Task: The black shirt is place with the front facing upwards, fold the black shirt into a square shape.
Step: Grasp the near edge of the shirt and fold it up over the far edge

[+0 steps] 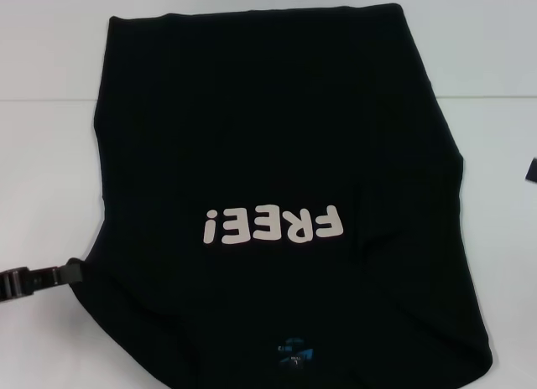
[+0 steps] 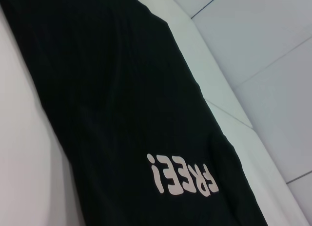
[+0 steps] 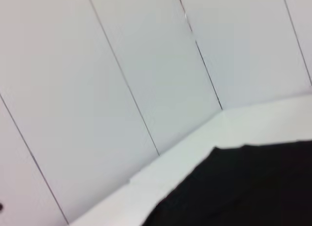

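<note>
One black shirt (image 1: 277, 154) lies on our white table (image 1: 42, 154), its sides folded in, the cream "FREE!" lettering (image 1: 273, 225) upward and the blue neck label (image 1: 295, 353) at our near edge. Our left gripper (image 1: 38, 280) holds up the shirt's near left edge and our right gripper (image 1: 531, 168) barely shows at the right edge of the head view. Our left jaws are shut; we cannot tell how the right pair of jaws stands.

Black shirt (image 1: 277, 137): plain black, no pattern, w/ pale cream "FREE!" lettering (image 1: 273, 226) on front; small blue neck label (image 1: 295, 352) w/ a white tag. Table (image 1: 50, 171): plain white. Left gripper (image 1: 38, 280): black, at shirt's left edge. Wall panels (image 3: 97, 80): pale grey-white w/ thin dark seam lines.
</note>
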Robot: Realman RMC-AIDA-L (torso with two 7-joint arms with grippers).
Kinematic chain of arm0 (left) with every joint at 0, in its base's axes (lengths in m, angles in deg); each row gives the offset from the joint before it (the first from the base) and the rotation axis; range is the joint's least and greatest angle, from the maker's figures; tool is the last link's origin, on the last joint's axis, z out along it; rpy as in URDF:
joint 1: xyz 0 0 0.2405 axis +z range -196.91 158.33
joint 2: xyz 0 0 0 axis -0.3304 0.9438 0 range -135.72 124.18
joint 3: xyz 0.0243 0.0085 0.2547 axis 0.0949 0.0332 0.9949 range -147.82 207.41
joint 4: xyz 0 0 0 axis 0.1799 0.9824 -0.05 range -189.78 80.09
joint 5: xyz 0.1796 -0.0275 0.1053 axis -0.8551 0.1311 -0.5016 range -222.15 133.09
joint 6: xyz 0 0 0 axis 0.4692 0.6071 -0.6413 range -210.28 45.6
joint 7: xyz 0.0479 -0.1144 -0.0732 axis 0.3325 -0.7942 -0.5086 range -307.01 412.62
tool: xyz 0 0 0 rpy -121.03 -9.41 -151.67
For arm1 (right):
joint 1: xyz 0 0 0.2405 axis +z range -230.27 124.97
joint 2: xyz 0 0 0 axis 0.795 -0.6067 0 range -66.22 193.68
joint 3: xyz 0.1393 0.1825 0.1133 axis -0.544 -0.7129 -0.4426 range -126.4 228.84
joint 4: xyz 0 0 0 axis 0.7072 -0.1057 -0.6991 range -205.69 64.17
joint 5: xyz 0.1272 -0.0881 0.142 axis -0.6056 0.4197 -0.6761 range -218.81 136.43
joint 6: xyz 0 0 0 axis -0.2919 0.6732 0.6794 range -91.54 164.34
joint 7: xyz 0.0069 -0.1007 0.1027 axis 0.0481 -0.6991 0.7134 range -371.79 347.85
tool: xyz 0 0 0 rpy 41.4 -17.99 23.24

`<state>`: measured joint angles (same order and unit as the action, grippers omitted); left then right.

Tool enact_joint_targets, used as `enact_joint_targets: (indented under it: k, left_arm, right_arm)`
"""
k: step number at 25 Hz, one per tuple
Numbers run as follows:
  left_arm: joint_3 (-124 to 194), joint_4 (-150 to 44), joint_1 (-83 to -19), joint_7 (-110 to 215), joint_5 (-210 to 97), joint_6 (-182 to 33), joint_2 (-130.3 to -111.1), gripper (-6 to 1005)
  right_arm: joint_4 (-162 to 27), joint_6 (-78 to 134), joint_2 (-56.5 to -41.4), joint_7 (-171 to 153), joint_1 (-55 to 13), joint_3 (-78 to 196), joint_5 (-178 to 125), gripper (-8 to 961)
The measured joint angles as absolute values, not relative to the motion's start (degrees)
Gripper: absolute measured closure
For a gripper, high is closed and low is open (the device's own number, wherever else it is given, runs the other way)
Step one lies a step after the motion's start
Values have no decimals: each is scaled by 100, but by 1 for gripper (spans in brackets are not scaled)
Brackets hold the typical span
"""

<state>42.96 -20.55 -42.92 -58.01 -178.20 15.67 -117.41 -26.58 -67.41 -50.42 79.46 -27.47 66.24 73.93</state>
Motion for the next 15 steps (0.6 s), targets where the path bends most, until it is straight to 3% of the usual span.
enact_joint_targets:
  k: [7,15]
  left_arm:
    - [4211,-2026,-4288,-5802,-17820,1599,-11704,993]
    - [4210,-2030,-4302,-5802,-17826,1593,-11687,993]
  right_arm:
    - [-2605,-6986,-5082,7897,-2744,6551,7172,7]
    - [-2198,-6958,-4996,8416,-2742,6755,7700,20]
